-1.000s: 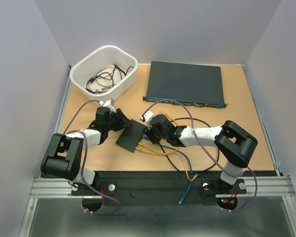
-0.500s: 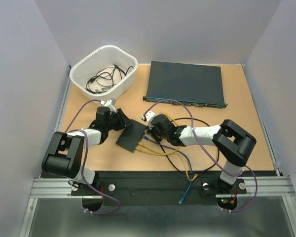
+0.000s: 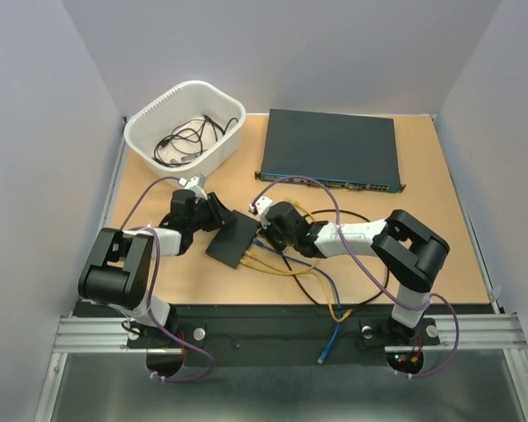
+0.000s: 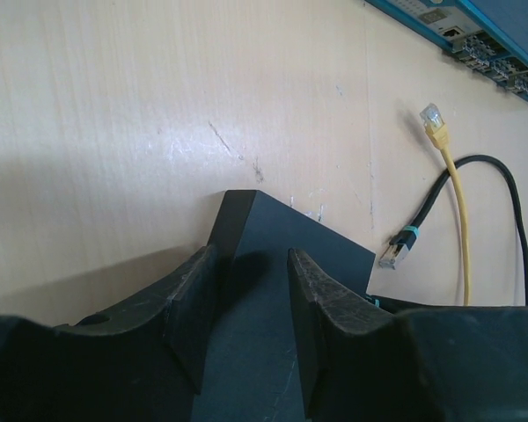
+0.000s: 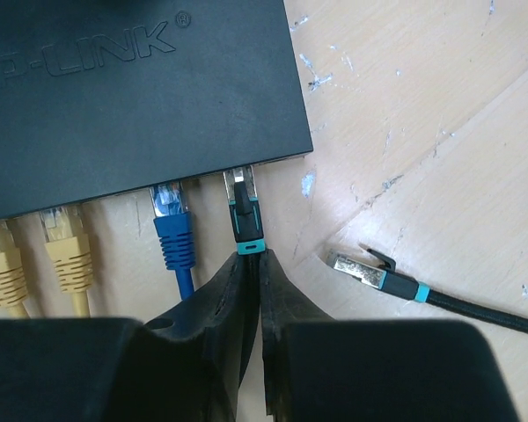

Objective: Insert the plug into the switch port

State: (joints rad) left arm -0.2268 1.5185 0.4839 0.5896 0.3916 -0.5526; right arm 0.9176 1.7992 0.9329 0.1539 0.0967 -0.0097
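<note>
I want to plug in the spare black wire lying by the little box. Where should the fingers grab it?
Probably the boot behind the metal tip of the loose black plug, near its teal band, from above: it lies flat, cable trailing right, clear of the small black box.

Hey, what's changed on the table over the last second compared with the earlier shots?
The right arm's elbow swung slightly left and the right gripper edged toward the small black box. It is pinching the black plug, whose tip now sits at the box's edge port. Nothing was visibly released. The left gripper stayed over the box, and the white basket and large dark unit did not move.
</note>
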